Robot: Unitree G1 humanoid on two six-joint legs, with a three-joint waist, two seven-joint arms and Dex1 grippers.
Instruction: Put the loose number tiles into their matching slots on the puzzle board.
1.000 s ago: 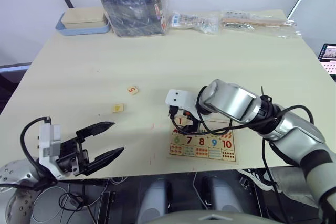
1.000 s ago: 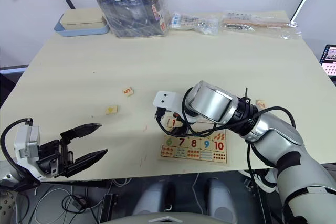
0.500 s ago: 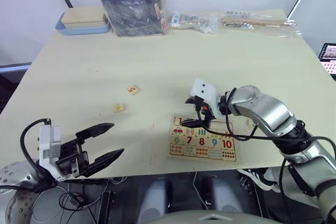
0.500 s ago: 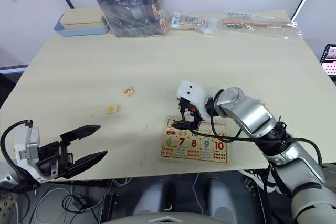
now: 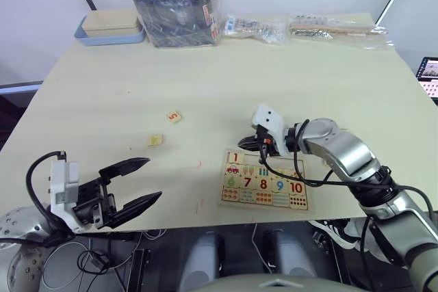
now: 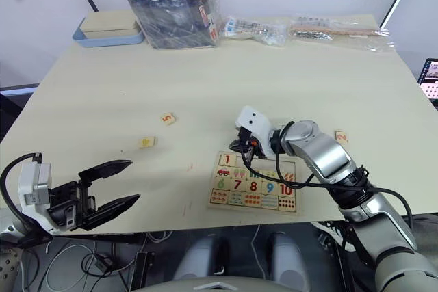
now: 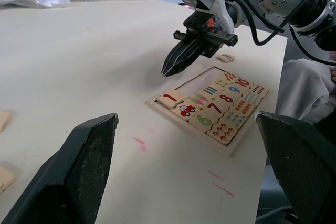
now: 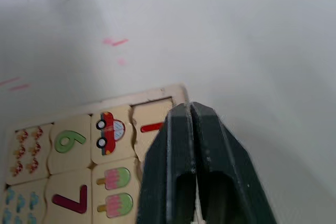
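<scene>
left eye view: the right gripper (image 5: 252, 144) hangs pinched shut and empty over the board (image 5: 265, 180) corner, where the 1 tile (image 5: 235, 158) sits seated. the 5 tile (image 5: 174, 117) lies at ten o'clock, loose. the left gripper (image 5: 131, 186) waits spread, idle.

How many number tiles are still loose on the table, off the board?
4: the 5 tile, a tile nearer the left gripper, one beyond the right arm, and one just off the board's right end. Others may be hidden.

head cameras overlook table (image 5: 205, 80); wrist cameras sit low.
</scene>
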